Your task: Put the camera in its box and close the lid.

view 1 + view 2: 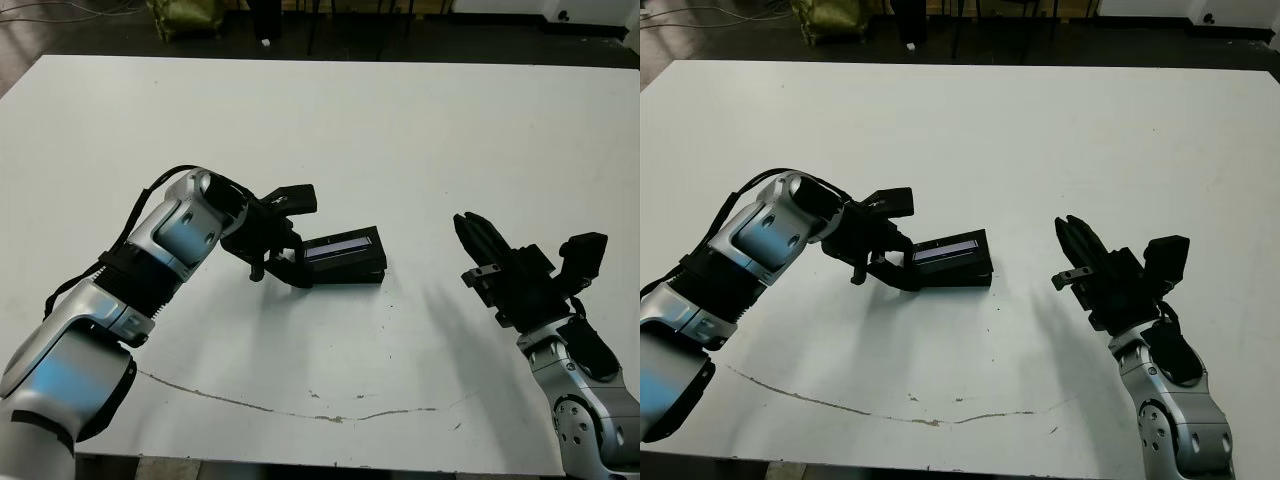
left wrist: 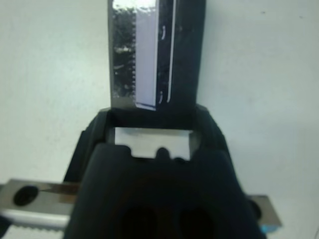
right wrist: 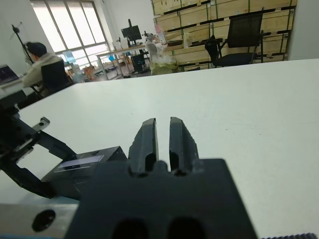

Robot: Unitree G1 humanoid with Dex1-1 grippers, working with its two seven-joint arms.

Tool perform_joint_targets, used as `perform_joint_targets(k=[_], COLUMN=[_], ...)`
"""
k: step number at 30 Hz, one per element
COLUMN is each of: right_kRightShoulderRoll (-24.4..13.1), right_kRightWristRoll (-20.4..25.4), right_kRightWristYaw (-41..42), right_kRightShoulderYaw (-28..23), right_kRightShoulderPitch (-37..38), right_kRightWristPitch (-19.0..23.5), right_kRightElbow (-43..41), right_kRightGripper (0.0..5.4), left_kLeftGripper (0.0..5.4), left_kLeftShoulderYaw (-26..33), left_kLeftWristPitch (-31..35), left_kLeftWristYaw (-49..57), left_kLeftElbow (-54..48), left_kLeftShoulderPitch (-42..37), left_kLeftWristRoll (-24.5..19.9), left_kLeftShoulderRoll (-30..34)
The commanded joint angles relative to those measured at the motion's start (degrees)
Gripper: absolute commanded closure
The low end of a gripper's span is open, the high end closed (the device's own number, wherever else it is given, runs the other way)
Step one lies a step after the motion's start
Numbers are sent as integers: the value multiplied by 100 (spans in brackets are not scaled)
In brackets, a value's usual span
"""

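The lid (image 1: 345, 246), its glossy strip facing up, is sitting tilted over the box (image 1: 352, 272) near the middle of the white table (image 1: 400, 130), with the left gripper (image 1: 287, 262) clamping its left end. The right gripper (image 1: 478, 240) is hovering well apart to the right with its fingers (image 3: 149, 139) pressed nearly together, holding nothing, and bare tabletop is lying between it and the box.

Silver-grey arm shells are gleaming, black cables are looping along the left forearm (image 1: 150, 250), both end effectors showing matte black fingers.
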Motion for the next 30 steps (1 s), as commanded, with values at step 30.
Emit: perform_joint_targets(k=[30], right_kRightShoulderRoll=[14], right_kRightWristRoll=[-20], right_kRightWristYaw=[-142], right_kRightShoulderYaw=[40], right_kRightShoulderPitch=[202], right_kRightWristPitch=[155], right_kRightElbow=[-11], right_kRightGripper=[540], left_kLeftGripper=[262], left_kLeftShoulderYaw=[-271], left_kLeftWristPitch=[-1028], left_kLeftWristYaw=[436], left_kLeftElbow=[-284], left_kLeftShoulderPitch=[183], left_kLeftWristRoll=[595], left_kLeftShoulderRoll=[-502])
